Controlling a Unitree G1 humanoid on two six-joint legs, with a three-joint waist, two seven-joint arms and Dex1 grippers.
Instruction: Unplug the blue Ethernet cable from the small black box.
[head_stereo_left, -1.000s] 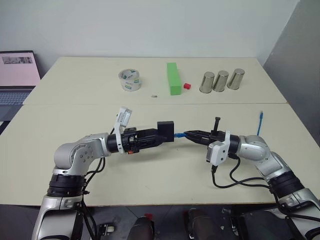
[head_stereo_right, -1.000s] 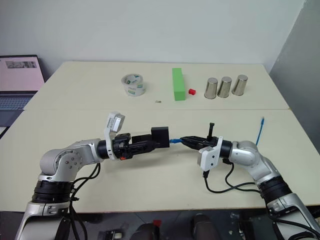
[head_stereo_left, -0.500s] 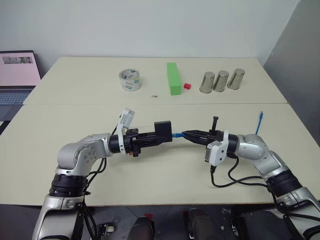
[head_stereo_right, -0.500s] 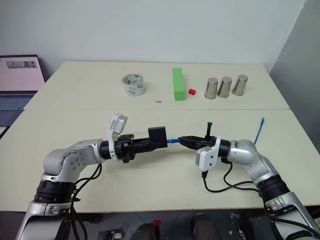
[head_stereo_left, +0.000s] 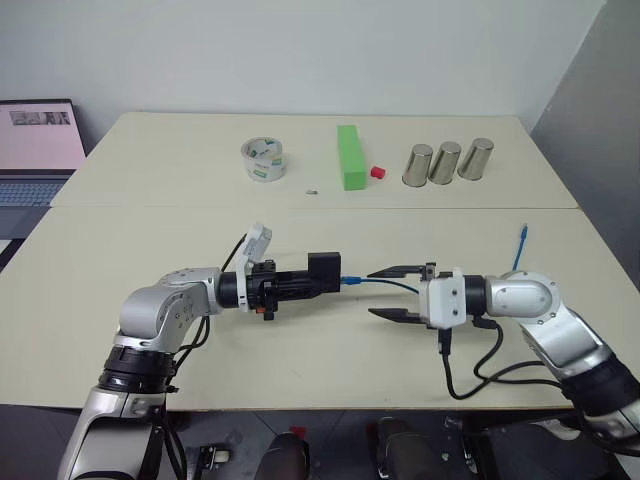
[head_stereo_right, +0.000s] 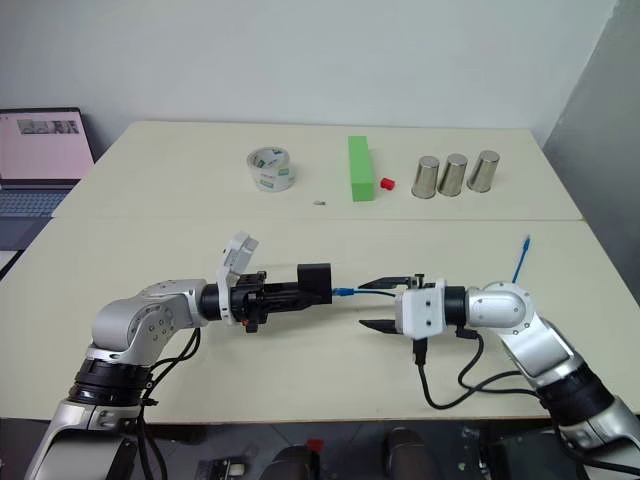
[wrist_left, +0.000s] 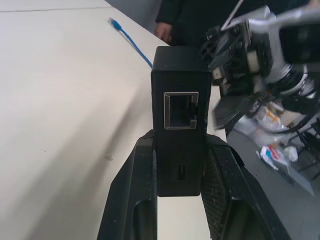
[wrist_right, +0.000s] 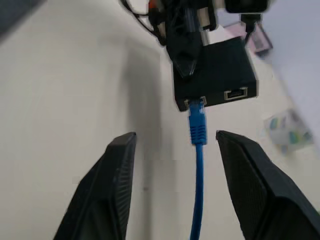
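Jaws: left gripper (head_stereo_left: 318, 275) clenched on the small black box (head_stereo_left: 326, 270); right gripper (head_stereo_left: 396, 292) spread, grasping nothing.
Above the desk (head_stereo_left: 300, 220), the blue Ethernet cable (wrist_right: 198, 165) runs lengthwise between the right gripper's open fingers, its plug in the box straight ahead. Bright-blue cord, matte box with a second, empty port.

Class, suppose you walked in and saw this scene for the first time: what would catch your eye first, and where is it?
Mid-table, the left gripper clamps the small black box above the near table, with the blue Ethernet cable plugged into its side. Facing it, the right gripper stands open around the cable without touching it. On the far table, a green block stands out.
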